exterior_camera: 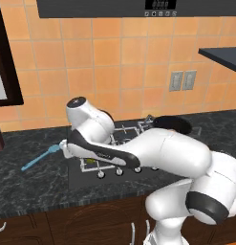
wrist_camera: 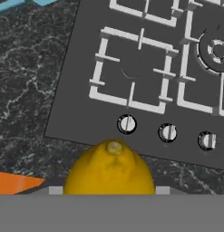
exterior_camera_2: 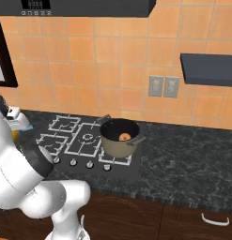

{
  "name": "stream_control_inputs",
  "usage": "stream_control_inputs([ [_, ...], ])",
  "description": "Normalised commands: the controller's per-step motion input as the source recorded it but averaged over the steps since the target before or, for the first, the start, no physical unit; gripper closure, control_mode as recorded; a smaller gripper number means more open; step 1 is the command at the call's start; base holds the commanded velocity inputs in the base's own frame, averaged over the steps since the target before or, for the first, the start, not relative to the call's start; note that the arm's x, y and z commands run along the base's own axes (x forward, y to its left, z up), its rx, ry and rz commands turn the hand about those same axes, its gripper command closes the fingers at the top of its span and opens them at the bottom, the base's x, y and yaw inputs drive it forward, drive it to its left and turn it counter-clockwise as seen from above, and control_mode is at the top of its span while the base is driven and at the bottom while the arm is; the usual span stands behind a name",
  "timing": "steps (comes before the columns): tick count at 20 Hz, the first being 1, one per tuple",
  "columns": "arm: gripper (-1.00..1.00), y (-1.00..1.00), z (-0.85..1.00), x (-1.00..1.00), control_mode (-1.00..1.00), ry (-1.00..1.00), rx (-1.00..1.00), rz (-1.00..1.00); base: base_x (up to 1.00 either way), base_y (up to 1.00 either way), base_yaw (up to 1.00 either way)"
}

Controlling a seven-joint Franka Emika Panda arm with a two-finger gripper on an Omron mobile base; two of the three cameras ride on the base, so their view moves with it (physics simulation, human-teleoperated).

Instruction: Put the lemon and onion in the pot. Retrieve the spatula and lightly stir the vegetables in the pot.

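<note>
The small bright yellow oval lemon sits at the bottom centre of the hand view, right at the fingers, stem nub pointing up the frame, above the front edge of the dark stove top where it meets the black marble counter. A sliver of the lemon also shows in the left base view, under the white forearm, near the stove's front left corner. The lemon looks held, with the grey finger pads showing on both sides of it.

Small round orange-brown onion is already inside the squat tan pot with dark rim, which stands on the back right burner of the stove.

Slim light-blue spatula lies flat on the counter just left of the stove, handle running toward the lower left, blade end near the robot's wrist. Its blue edge also shows in the top left corner of the hand view.

Three round silver knobs line the stove's front strip just beyond the lemon. Orange tiled wall behind, with a double grey outlet plate.
</note>
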Motion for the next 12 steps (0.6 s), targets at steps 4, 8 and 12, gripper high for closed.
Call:
stream_control_inputs([
  [4, 1.00, -1.00, 0.66, 0.00, -1.00, -0.16, 0.00, 0.01, 0.00, 0.00, 0.00],
  [8, 1.00, -1.00, 0.54, 0.00, -1.00, -0.06, 0.00, 0.00, 0.00, 0.00, 0.00],
  [12, 1.00, -1.00, 0.59, 0.04, -1.00, -0.01, 0.04, 0.00, 0.00, 0.00, 0.00],
])
